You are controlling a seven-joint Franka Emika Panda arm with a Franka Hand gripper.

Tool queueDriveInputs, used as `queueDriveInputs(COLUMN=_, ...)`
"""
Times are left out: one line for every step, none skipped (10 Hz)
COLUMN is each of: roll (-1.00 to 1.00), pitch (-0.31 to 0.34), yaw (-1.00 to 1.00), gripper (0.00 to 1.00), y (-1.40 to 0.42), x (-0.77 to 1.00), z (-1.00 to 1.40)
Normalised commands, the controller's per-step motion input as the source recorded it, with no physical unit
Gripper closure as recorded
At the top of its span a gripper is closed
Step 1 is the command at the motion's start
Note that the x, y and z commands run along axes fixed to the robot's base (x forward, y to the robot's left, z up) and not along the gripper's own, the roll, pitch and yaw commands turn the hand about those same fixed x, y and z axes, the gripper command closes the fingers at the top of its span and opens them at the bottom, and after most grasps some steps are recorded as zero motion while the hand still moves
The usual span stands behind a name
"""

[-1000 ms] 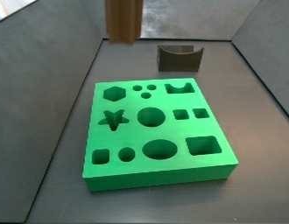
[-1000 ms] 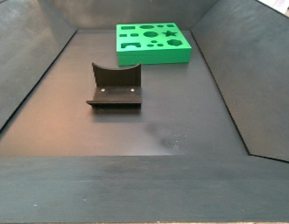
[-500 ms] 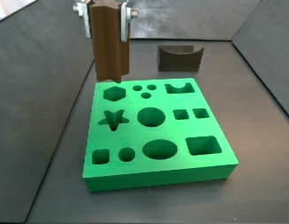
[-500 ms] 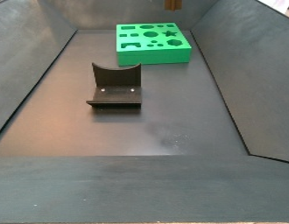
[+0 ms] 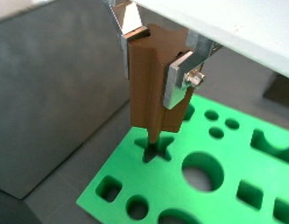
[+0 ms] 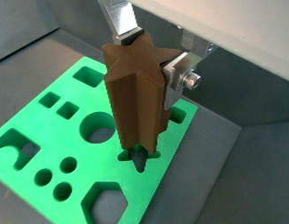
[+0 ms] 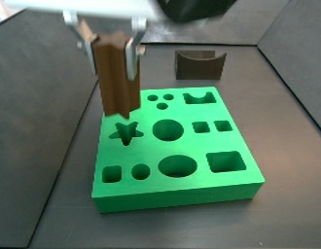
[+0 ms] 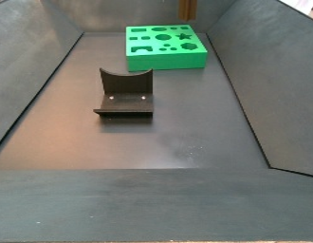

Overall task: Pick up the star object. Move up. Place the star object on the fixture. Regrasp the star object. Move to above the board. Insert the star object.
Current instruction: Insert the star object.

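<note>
**Q:** Where is the gripper, and what does it carry?

**A:** The gripper (image 5: 158,52) hangs above the bright green foam board (image 7: 190,180) with shaped cut-outs. Its flat silver finger plates (image 6: 174,77) are closed against the top of the long brown star-section prism (image 6: 135,109), which hangs upright. In a side view the prism (image 7: 117,83) has its lower end just above the star-shaped cut-out (image 7: 123,132). In both wrist views the tip sits at the mouth of that cut-out (image 5: 157,150); whether it has entered cannot be told.

**Q:** What room is there around the board?

**A:** The board (image 8: 166,49) lies at the far end of the dark grey walled floor (image 8: 159,142), near the back wall. The star cut-out lies close to one long edge of the board, with a strip of bare floor between that edge and the side wall. The dark L-shaped fixture (image 8: 125,93) stands well apart from the board, with open floor on all sides
</note>
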Motion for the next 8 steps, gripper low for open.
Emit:
queueDriveInputs(roll=0.0, pitch=0.017, yaw=0.0, gripper=1.0, y=0.0, x=0.0, z=0.0)
queueDriveInputs(roll=0.0, pitch=0.0, yaw=0.0, gripper=1.0, y=0.0, x=0.01, z=-0.13)
queueDriveInputs(roll=0.02, pitch=0.0, yaw=0.0, gripper=1.0, y=0.0, x=0.04, z=-0.23)
queueDriveInputs(roll=0.01, pitch=0.0, yaw=0.0, gripper=1.0, y=0.0, x=0.19, z=-0.23)
queueDriveInputs(roll=0.0, pitch=0.0, yaw=-0.11, gripper=1.0, y=0.0, x=0.15, z=-0.25)
queueDriveInputs(roll=0.0, pitch=0.0, yaw=-0.17, gripper=1.0, y=0.0, x=0.14, z=-0.31)
queueDriveInputs(roll=0.01, pitch=-0.014, yaw=-0.41, gripper=1.0, y=0.0, x=0.07, z=-0.35)
queueDriveInputs(roll=0.0, pitch=-0.02, yaw=-0.55, gripper=1.0, y=0.0, x=0.0, z=-0.33)
